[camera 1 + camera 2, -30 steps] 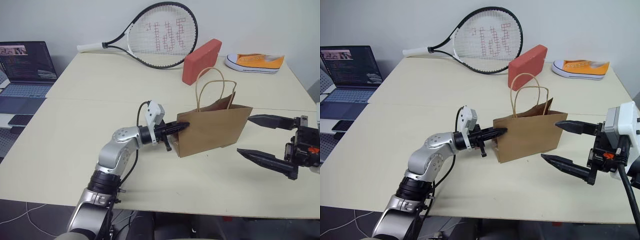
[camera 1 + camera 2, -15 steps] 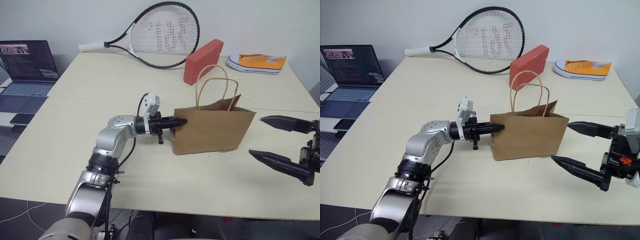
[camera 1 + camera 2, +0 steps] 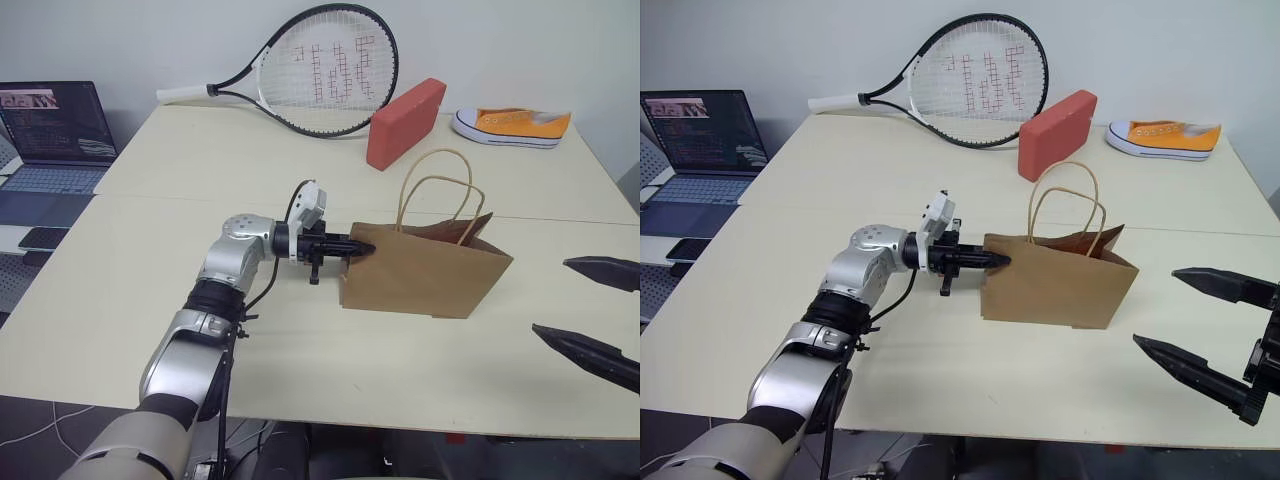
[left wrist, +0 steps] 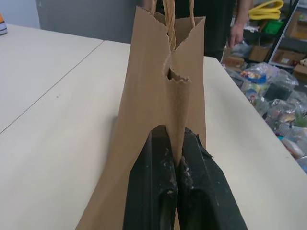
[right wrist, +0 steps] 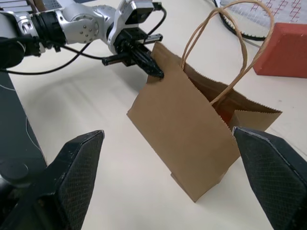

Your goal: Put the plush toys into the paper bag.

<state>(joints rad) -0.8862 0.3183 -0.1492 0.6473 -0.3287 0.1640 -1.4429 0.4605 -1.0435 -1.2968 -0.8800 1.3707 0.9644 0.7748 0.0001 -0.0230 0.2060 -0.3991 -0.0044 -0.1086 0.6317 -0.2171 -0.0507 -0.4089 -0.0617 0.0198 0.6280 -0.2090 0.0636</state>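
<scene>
Left pincer (image 3: 362, 247) is clamped on the edge of the brown kraft paper bag (image 3: 425, 280); right pincer (image 3: 1202, 327) hangs wide apart. A tug risks tearing or toppling it on the desk (image 3: 180, 300).

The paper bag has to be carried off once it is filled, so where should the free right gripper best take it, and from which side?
Probably the two cord handles: they arch upright above the paper bag, leaving an open loop. The right gripper stands open on the bag's right, so coming in from that side, level, with one finger through the loops looks simplest. The left gripper is shut on the bag's left edge.
</scene>
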